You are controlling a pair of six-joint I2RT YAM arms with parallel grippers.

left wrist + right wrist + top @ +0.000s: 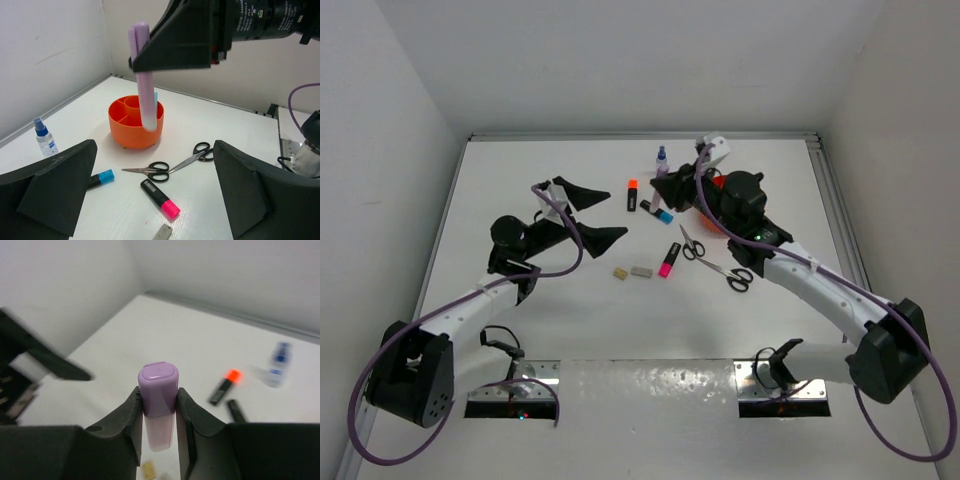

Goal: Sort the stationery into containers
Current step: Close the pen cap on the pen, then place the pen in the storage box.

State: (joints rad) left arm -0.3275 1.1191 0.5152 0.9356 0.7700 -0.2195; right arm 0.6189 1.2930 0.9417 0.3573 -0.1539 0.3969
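My right gripper [158,399] is shut on a lilac marker [158,385] and holds it upright, cap up. In the left wrist view the lilac marker [144,75] hangs in front of the round orange tub [125,131], well above the table. My left gripper [588,215] stands wide open with nothing in it, left of the loose stationery. On the table lie a pink-capped marker [160,198], a blue-capped marker [101,178], an orange-capped marker [632,195], two black-handled scissors [150,171] [196,154], small erasers [620,272] [641,271] and a blue-capped bottle [45,139].
The right arm [800,270] covers most of the orange tub [714,228] in the top view. White walls close the table on the left, back and right. Metal base plates [515,395] lie at the near edge.
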